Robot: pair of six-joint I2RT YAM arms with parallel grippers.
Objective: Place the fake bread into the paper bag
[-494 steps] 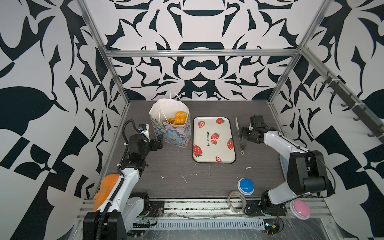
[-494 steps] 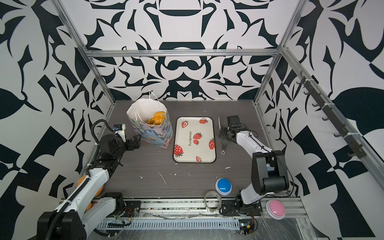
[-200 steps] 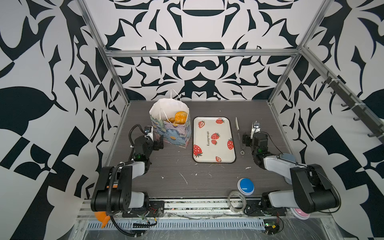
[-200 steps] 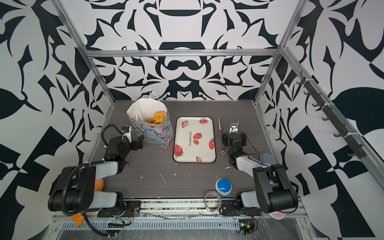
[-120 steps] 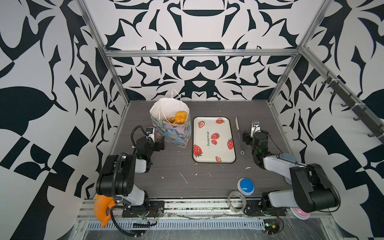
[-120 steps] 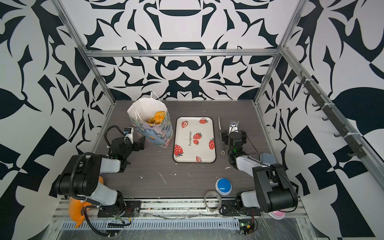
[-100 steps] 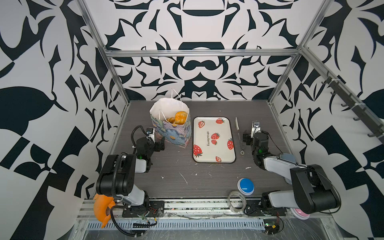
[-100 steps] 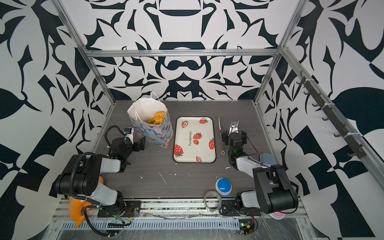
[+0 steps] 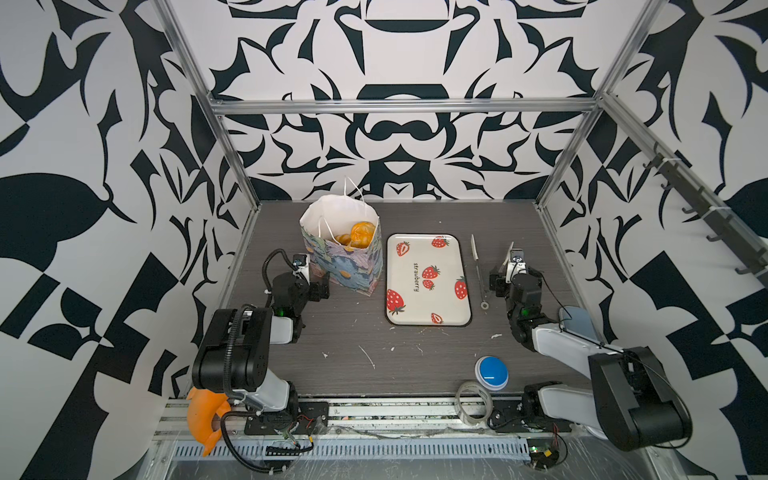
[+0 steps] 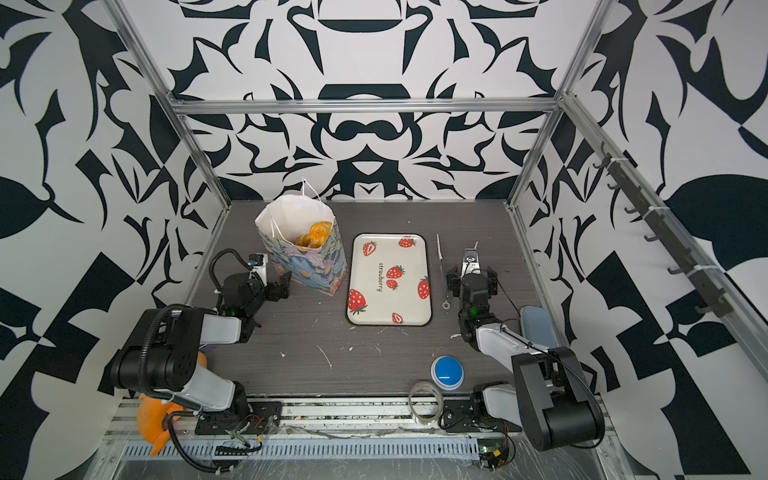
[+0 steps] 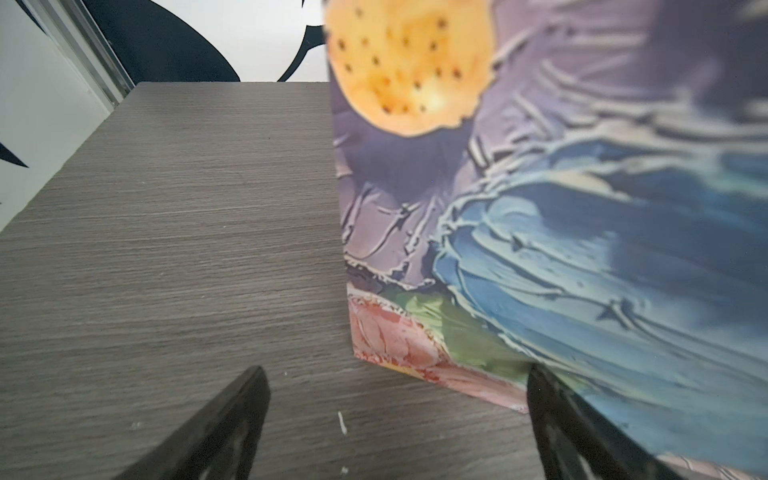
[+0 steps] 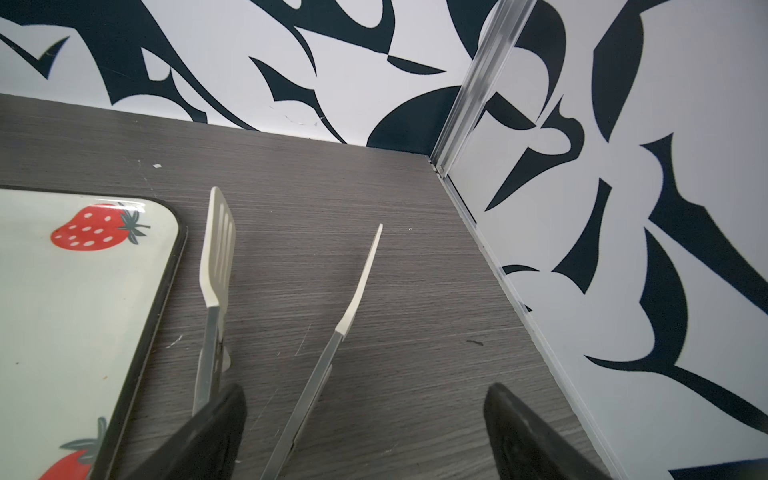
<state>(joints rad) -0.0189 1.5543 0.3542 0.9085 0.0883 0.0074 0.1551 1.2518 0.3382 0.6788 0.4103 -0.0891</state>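
**Both top views.** The paper bag [image 9: 347, 270] stood upright at the rear left of the table [image 9: 415, 361], its mouth open. The fake bread [image 9: 360, 233] lay inside against the white lining. The strawberry tray [image 9: 440, 253] lay just right of the bag, with the tongs [image 9: 478, 266] beyond it. A blue button [image 9: 491, 371] and a tape roll [image 9: 473, 402] sat near the front edge. The left gripper [image 9: 322, 287] sat low beside the bag's base. The right gripper [image 9: 515, 278] sat low by the tongs.

**Left wrist view.** The fingers [image 11: 232, 432] were spread wide and grasped nothing. The bag's lower corner stood ahead, between them. One finger overlapped its printed face, and contact could not be told.

**Right wrist view.** The fingers [image 12: 208, 436] were released and wide apart. One cream-tipped tong arm ran out between them, unpinched. The other ran beside the tray.
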